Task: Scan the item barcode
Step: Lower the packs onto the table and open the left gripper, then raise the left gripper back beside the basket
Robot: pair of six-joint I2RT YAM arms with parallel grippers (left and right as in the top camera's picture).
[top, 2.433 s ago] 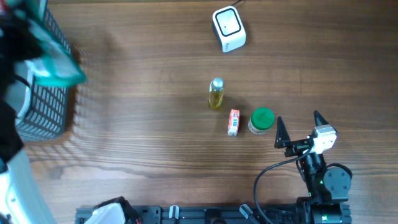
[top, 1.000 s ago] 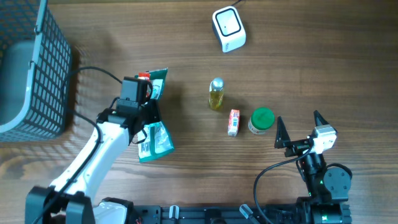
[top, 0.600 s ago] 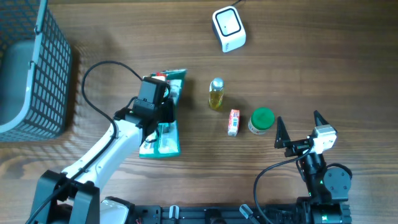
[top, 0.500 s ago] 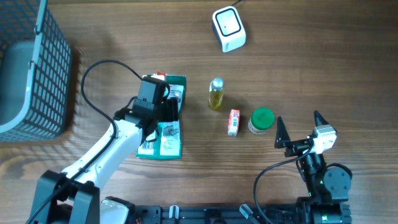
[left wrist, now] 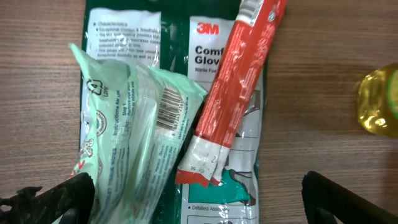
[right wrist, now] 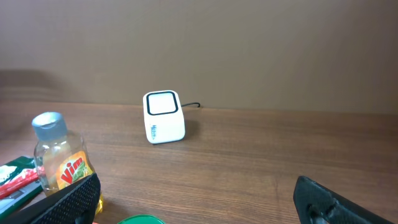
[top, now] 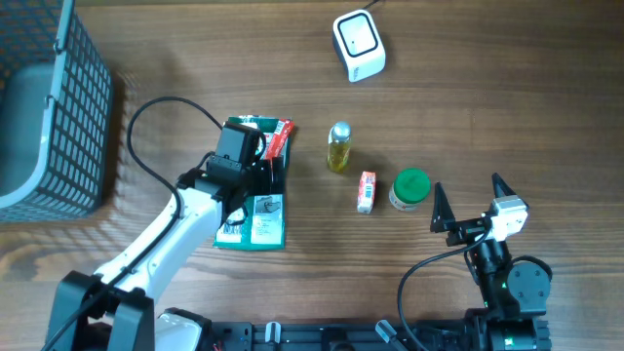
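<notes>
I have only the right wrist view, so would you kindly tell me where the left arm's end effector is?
Observer: The left end effector hangs open over a green glove packet that lies flat on the table, left of the bottle you see.
Operator: Thank you. Is any barcode facing up there?
Observer: Yes. A pale green wrapper lies across that packet, and its barcode faces the left wrist camera, right beside a red sachet.
Operator: Is there anything farther left?
Observer: A wire basket stands at the table's left edge, apart from the other items.
</notes>
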